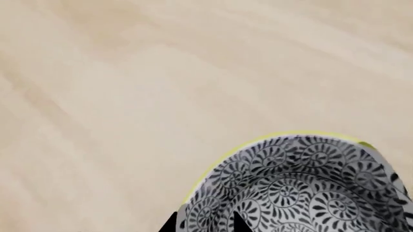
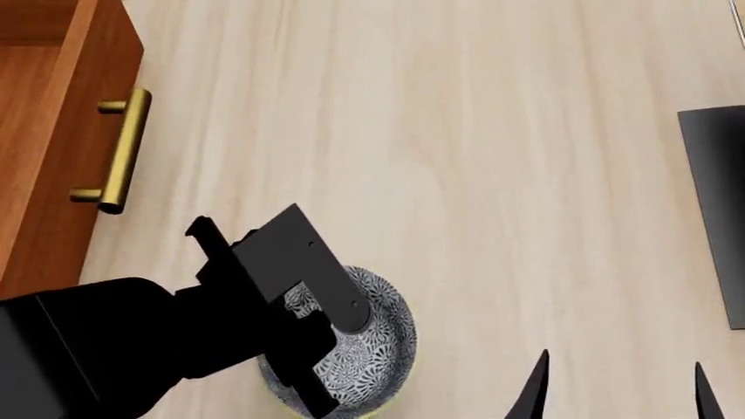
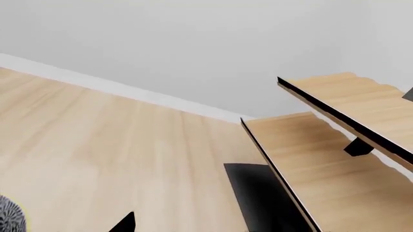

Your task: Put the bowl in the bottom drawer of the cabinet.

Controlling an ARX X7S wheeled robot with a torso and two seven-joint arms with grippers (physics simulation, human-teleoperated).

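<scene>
The bowl (image 2: pixel 390 332), white with a dense blue-grey floral pattern, is low in the head view on the pale wood floor. My left gripper (image 1: pixel 205 223) straddles its rim, one fingertip (image 1: pixel 169 223) outside the wall and the other inside the bowl (image 1: pixel 303 183), the jaws narrowed on it. The black left arm hides part of the bowl. The reddish-brown cabinet (image 2: pixel 47 131) is at the far left, showing one drawer front with a brass bar handle (image 2: pixel 117 148); I cannot tell if it is the bottom drawer. My right gripper (image 2: pixel 623 388) stands open to the bowl's right, holding nothing.
A black base plate (image 2: pixel 713 209) lies on the floor at the right edge. The right wrist view shows the pale wooden rack (image 3: pixel 342 111) on that black base (image 3: pixel 258 193), with a white wall behind it.
</scene>
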